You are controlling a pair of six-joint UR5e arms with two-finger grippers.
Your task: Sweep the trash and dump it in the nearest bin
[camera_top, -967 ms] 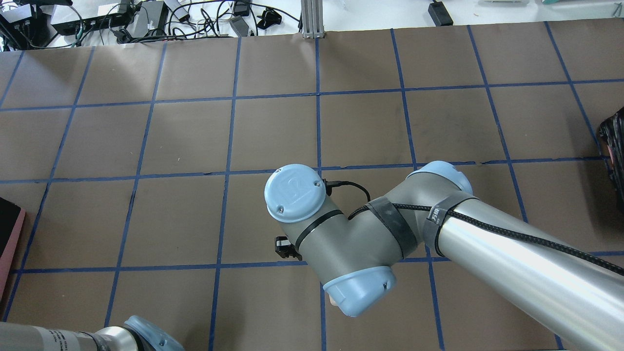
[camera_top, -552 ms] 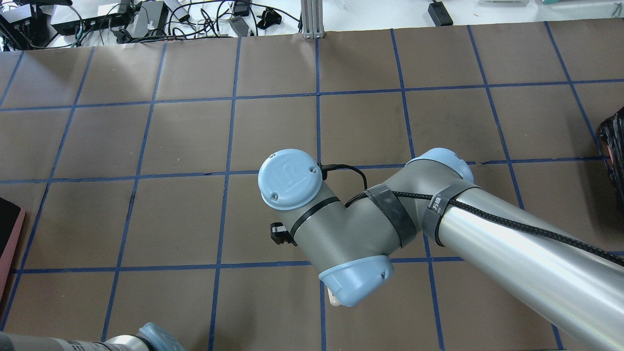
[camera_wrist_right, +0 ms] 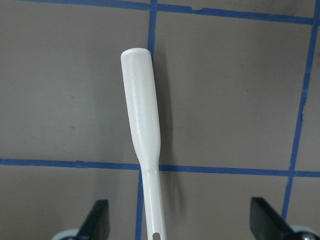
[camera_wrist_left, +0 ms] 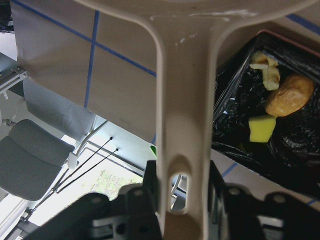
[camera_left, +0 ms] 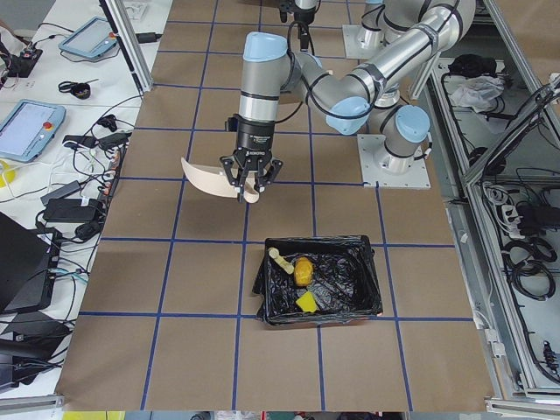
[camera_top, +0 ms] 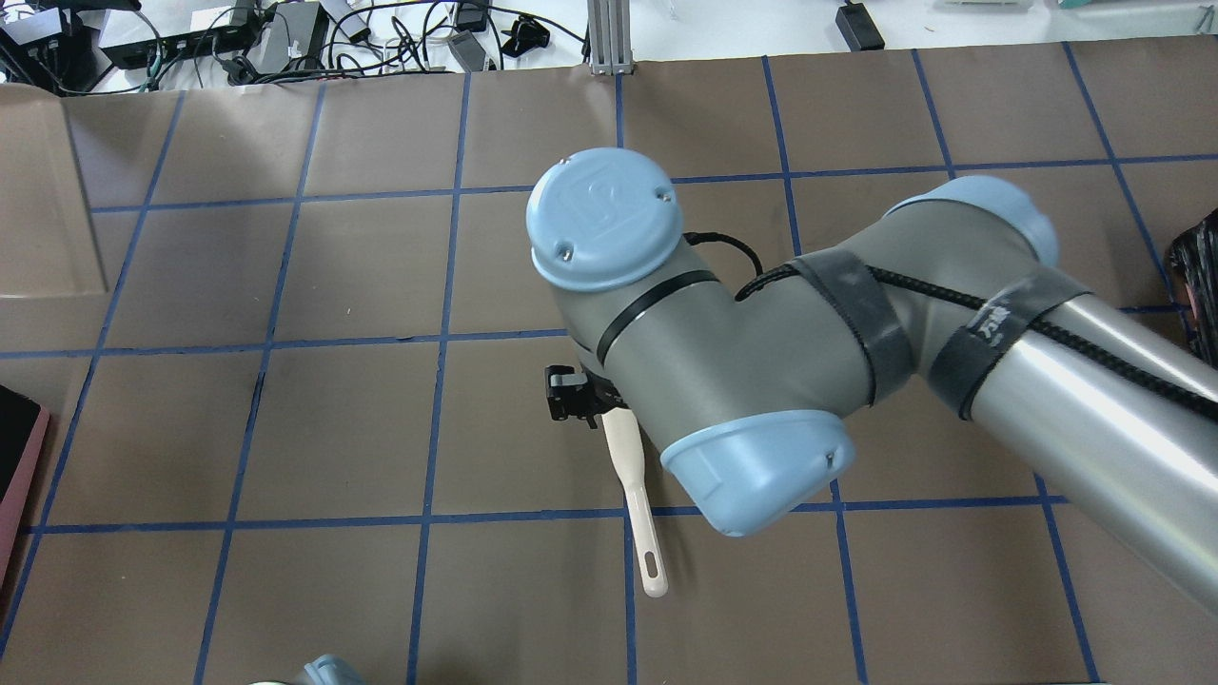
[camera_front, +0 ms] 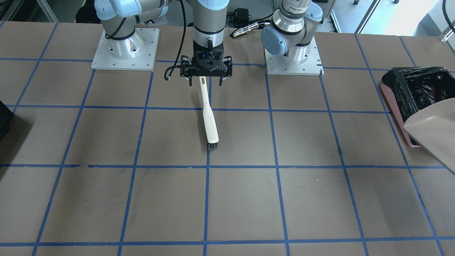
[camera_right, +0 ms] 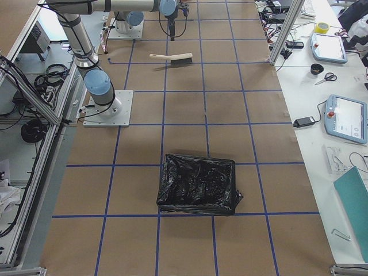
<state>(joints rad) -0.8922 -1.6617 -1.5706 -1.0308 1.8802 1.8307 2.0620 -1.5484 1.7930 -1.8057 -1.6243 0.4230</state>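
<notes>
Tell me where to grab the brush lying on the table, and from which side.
Grip the brush at its narrow handle near the slotted end, coming from straight above, jaws across its width. It lies flat along the table, and the open right gripper hangs over that thin part.

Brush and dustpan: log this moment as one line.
left gripper: shut on dustpan | trash: in bin | right gripper: open over brush on table
</notes>
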